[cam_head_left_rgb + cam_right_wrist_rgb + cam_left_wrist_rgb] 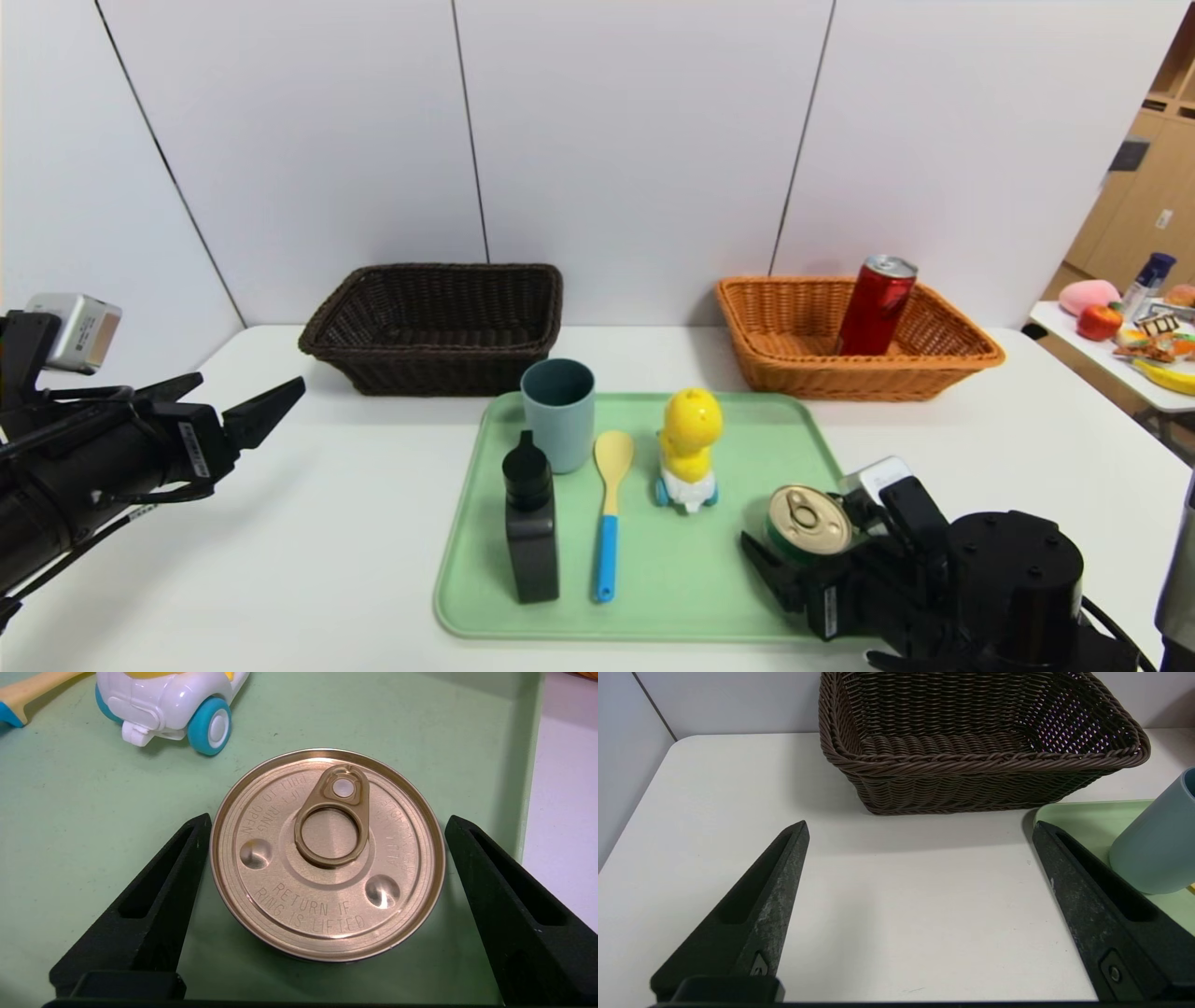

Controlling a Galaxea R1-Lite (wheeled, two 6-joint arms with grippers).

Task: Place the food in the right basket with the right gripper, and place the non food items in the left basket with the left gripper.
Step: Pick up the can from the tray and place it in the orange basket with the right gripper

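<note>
At the lower right of your head view, the right gripper (814, 551) straddles the short tin (327, 854), gold pull-tab lid up, fingers wide apart, gripping nothing.

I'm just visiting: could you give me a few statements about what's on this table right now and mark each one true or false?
1. The red can stands in the orange basket. True.
2. The dark basket holds the cup. False: the cup stands on the green tray.
3. The right gripper is open around the tin. True.
4. The left gripper grips the spoon. False: it is open, holding nothing.
</note>
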